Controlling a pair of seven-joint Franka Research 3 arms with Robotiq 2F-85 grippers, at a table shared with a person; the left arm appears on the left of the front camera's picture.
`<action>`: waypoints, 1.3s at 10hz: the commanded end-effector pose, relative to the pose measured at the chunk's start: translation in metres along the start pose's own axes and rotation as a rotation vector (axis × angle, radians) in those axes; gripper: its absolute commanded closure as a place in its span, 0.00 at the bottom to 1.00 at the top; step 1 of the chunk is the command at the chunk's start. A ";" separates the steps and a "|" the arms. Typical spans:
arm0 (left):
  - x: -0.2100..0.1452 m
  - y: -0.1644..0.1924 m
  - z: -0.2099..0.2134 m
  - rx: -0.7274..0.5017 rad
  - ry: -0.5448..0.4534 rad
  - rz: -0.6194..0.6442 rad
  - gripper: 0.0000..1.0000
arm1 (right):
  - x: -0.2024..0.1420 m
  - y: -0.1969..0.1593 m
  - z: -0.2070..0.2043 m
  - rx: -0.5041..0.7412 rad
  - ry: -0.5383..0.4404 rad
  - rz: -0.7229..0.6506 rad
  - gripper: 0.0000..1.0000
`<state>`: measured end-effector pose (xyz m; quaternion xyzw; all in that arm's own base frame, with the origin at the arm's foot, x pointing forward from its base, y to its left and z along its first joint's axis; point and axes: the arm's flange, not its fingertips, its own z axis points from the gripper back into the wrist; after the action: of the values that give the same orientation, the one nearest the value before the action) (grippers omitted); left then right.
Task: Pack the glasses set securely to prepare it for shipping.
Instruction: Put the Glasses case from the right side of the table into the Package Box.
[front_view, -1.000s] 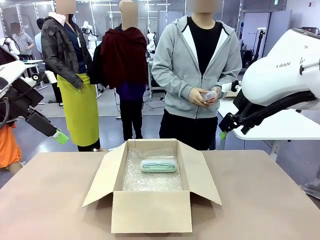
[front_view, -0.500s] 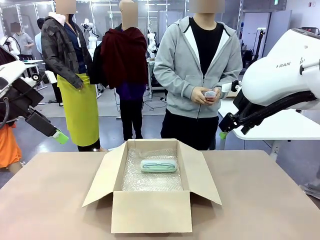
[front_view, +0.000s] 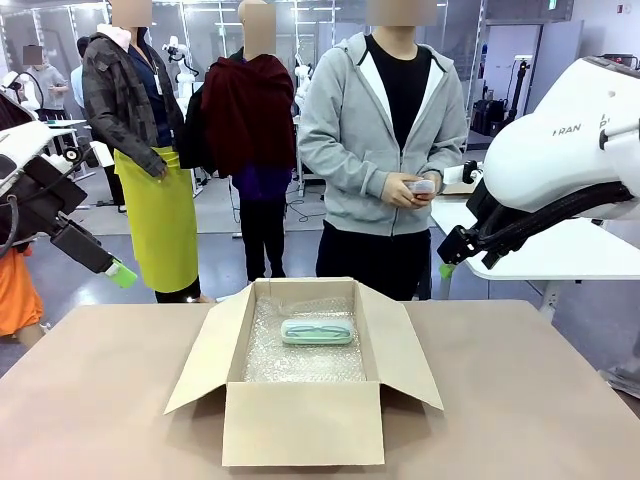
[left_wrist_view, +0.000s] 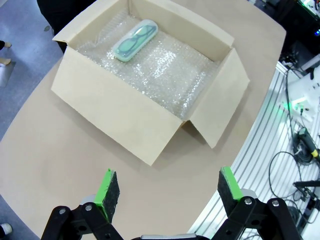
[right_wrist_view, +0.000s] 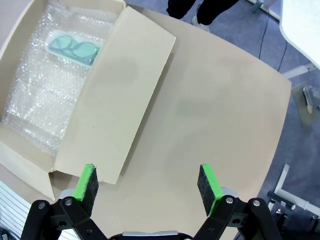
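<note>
A pale mint-green glasses case (front_view: 317, 331) lies flat on the bubble wrap at the far end of the open cardboard box (front_view: 300, 420); it also shows in the left wrist view (left_wrist_view: 135, 40) and the right wrist view (right_wrist_view: 73, 48). A person in a grey hoodie stands across the table holding a pale pink case (front_view: 419, 188) in both hands at waist height. My left gripper (left_wrist_view: 167, 186) hangs open high above the table's left side, nothing between its fingers. My right gripper (right_wrist_view: 147, 183) is open too, raised above the table to the right of the box.
The box's flaps (front_view: 200, 355) are spread outward on both sides. Bare tan tabletop (front_view: 530, 400) surrounds the box. A white table (front_view: 560, 250) stands behind at the right. Other people stand in the background at the left.
The person has shifted slightly to the left and turned the pink case in the hands. Both arms and the green case have stayed still.
</note>
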<state>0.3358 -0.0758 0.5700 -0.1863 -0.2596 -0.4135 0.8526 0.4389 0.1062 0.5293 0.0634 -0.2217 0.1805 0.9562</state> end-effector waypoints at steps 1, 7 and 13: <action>-0.001 0.001 0.002 -0.023 -0.014 -0.018 0.00 | 0.002 -0.001 0.001 0.003 0.000 0.013 0.00; -0.001 0.001 0.002 -0.023 -0.014 -0.018 0.00 | 0.002 -0.001 0.001 0.003 0.000 0.013 0.00; -0.001 0.001 0.002 -0.023 -0.014 -0.018 0.00 | 0.002 -0.001 0.001 0.003 0.000 0.013 0.00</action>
<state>0.3358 -0.0758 0.5700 -0.1863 -0.2596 -0.4135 0.8526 0.4389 0.1061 0.5293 0.0634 -0.2217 0.1805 0.9562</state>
